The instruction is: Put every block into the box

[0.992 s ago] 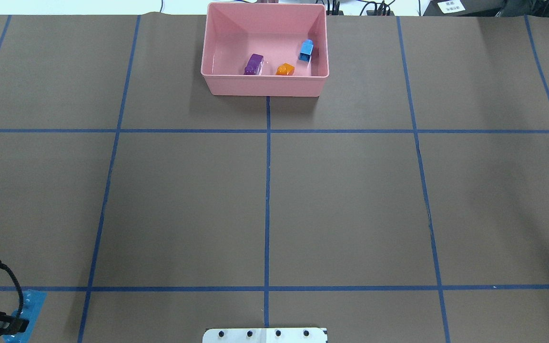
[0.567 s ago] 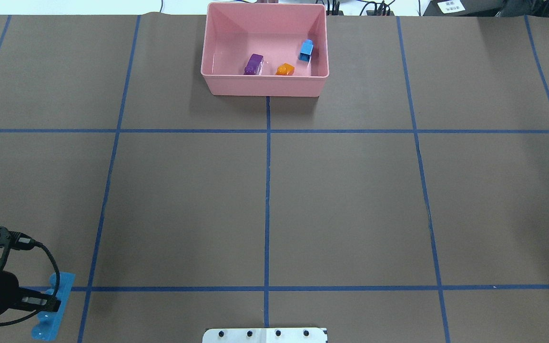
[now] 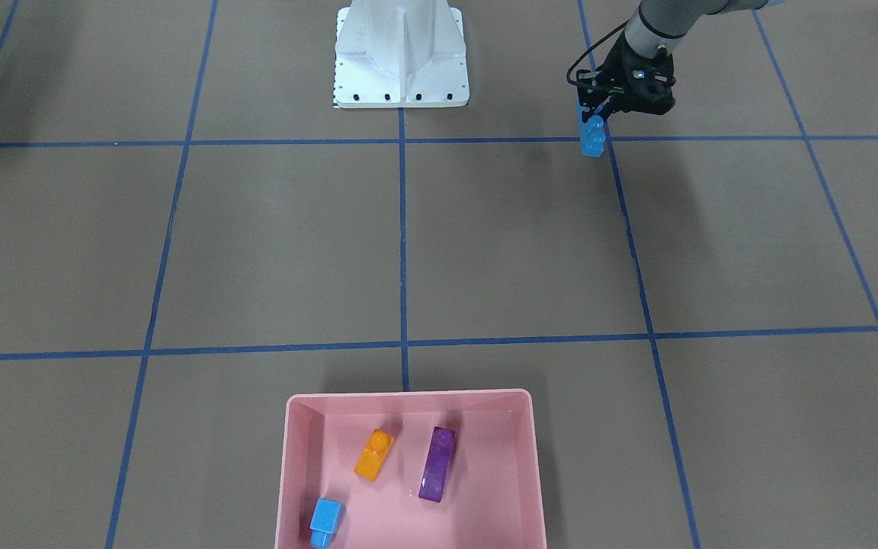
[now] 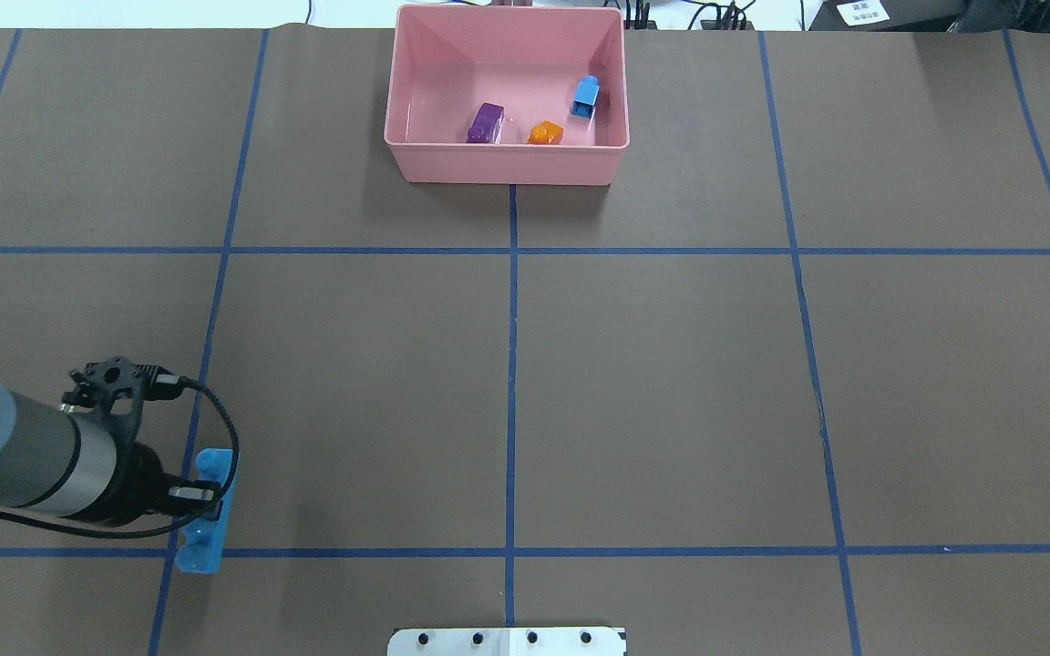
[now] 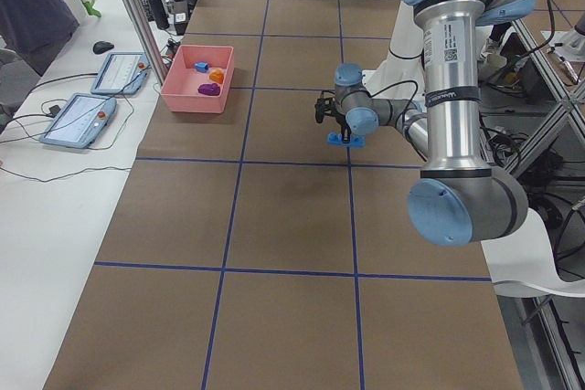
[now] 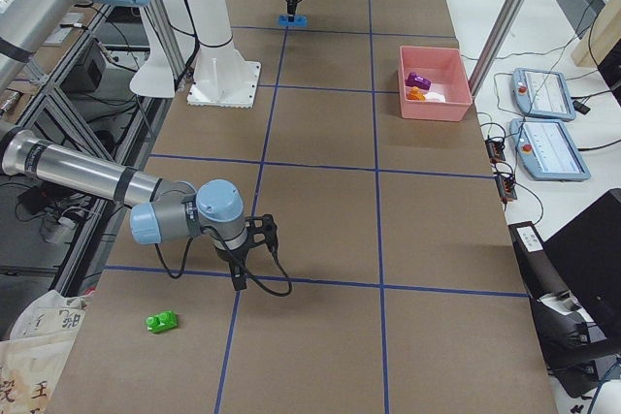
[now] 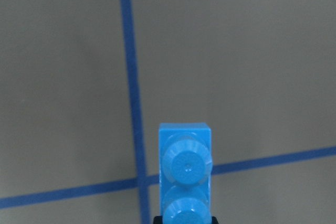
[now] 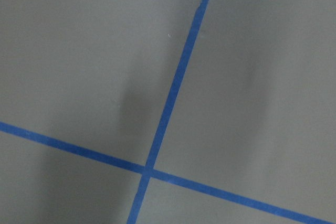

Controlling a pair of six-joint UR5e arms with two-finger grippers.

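My left gripper (image 4: 203, 499) is shut on the long light blue brick (image 4: 208, 510) and holds it above the table near the front left; it shows in the front view (image 3: 593, 139) and the left wrist view (image 7: 185, 174). The pink box (image 4: 507, 169) stands at the far middle (image 3: 408, 396). In it lie the purple brick (image 4: 486, 123), the orange brick (image 4: 545, 133) and the small light blue brick (image 4: 586, 96). The green brick (image 6: 162, 321) lies on the table near my right gripper (image 6: 238, 281). I cannot tell whether that gripper is open or shut.
The white robot base (image 3: 401, 61) stands at the table's near middle edge. Blue tape lines grid the brown table. Two tablets (image 6: 543, 94) lie on the side table beyond the box. A person stands at the far side in the left view (image 5: 37, 6).
My left arm has come in from the left edge, moving right and forward with the long light blue brick in its grip. The box and its bricks have not moved.
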